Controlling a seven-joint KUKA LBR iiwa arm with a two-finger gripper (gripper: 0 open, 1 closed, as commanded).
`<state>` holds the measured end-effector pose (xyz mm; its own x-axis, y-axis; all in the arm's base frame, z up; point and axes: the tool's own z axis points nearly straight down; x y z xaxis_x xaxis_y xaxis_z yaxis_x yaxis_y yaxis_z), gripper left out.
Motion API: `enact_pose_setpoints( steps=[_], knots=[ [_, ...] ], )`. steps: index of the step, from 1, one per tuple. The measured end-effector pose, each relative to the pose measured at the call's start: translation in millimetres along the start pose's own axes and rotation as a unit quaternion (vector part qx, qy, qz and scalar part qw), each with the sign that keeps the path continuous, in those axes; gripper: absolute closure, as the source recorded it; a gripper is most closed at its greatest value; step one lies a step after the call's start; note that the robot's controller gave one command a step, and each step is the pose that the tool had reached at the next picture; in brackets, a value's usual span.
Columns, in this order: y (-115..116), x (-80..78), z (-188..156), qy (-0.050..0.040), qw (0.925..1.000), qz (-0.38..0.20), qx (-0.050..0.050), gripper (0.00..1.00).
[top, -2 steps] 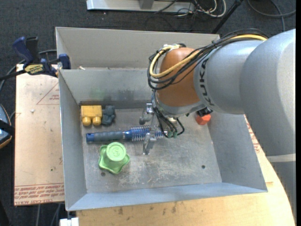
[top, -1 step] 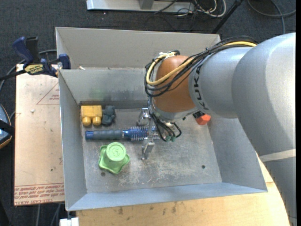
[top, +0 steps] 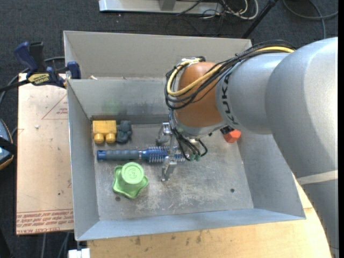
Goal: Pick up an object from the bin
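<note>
My gripper (top: 167, 153) hangs low over the middle of the bin floor, its metal fingers spread open on either side of the bristle end of a blue brush (top: 131, 155). The brush lies flat, handle pointing left, bristle head right beside the fingers. A green ridged cup-like piece (top: 129, 179) sits just in front of the brush, to the gripper's lower left. Nothing is visibly lifted between the fingers.
At the back left lie a yellow block (top: 104, 131) and a dark grey lump (top: 124, 132) side by side. A small orange-red piece (top: 231, 135) rests at the right, partly behind the arm. Bare floor lies front right.
</note>
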<state>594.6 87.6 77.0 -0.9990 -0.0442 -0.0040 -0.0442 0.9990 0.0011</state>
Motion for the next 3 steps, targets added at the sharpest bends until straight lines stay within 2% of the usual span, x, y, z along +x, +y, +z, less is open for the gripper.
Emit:
enact_pose_setpoints(
  steps=[1,2,3],
  knots=[
    [0.7,-2.2,-2.7,-0.0034,1.0000,0.000,-0.001,1.00],
    [1.1,-2.6,-6.4,0.0007,1.0000,-0.001,0.000,1.00],
    [1.3,-3.7,-41.2,-0.0002,1.0000,-0.001,0.000,1.00]
  ],
)
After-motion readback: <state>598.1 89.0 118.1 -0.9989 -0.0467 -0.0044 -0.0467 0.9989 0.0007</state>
